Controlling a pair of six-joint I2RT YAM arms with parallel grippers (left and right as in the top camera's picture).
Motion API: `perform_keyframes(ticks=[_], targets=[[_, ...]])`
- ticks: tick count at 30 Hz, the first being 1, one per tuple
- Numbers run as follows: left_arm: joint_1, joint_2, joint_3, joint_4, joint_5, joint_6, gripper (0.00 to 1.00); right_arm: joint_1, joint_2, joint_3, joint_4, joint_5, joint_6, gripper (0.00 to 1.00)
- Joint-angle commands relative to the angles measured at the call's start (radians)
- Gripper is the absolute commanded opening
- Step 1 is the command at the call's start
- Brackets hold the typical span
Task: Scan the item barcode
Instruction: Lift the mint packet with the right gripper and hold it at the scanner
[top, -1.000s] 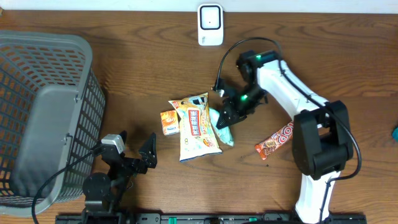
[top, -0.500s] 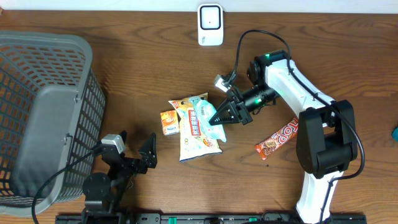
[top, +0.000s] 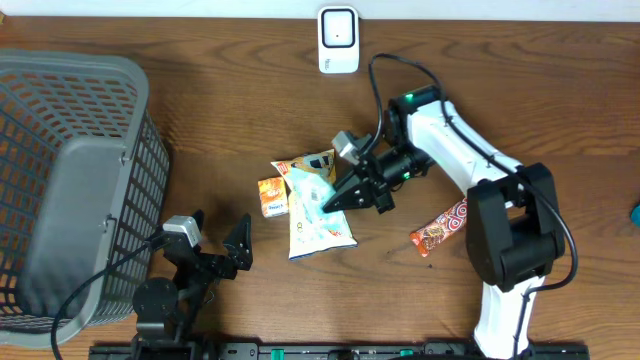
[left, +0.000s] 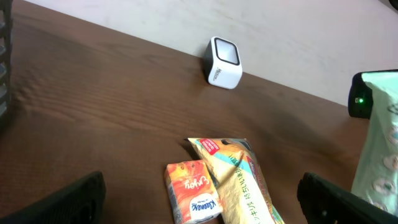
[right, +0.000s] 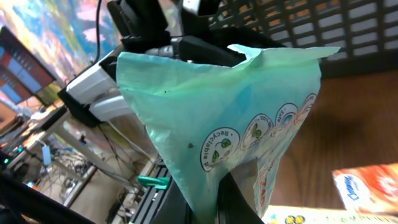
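The right hand (top: 333, 200) is pinched tight on a pale green soft packet (top: 308, 187), gripping it by one edge so it hangs lifted off the tabletop (top: 220, 120), above the upper part of a yellow snack bag (top: 318, 225) that lies flat beneath it. Up close on that arm's own camera the packet is crumpled at the top and carries a row of small round emblems; one of them reads "Recyclable" around a leaf mark, and the rest of the print is too folded to make out. The white scanner (top: 338, 40) stands at the far edge of the tabletop, well apart from the packet, its dark-rimmed window facing up. The snack bag has red and blue East Asian characters down its front, which I can't read. Just to its left, touching it, sits a small orange pack (top: 271, 197) with a blue patch that looks like "Kleenex". A red and orange candy bar (top: 443, 226) lies at an angle beside the right arm's base, its big white letters not clear enough to read. A grey mesh basket (top: 70, 170) fills the left side. The left hand (top: 215, 235) is held up near the front edge with its fingers spread wide, holding nothing
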Motion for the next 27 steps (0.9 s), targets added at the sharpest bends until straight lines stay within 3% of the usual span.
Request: perform_keyframes(ticks=[1,8,17,23,27], targets=[[-0.002,0.001,-0.013,-0.007,-0.006,-0.005,0.98,0.027,-0.029,-0.005,-0.001,-0.008,-0.018,0.01],[-0.002,0.001,-0.013,-0.007,-0.006,-0.005,0.98,0.031,-0.04,-0.005,-0.001,0.033,0.011,0.01],[-0.002,0.001,-0.013,-0.007,-0.006,-0.005,0.98,0.023,-0.04,-0.005,0.081,0.245,0.037,0.01],[-0.002,0.001,-0.013,-0.007,-0.006,-0.005,0.98,-0.031,-0.04,-0.005,0.312,0.298,0.394,0.01],[-0.002,0.001,-0.013,-0.007,-0.006,-0.005,0.98,-0.075,-0.04,0.002,0.538,0.38,0.742,0.01]])
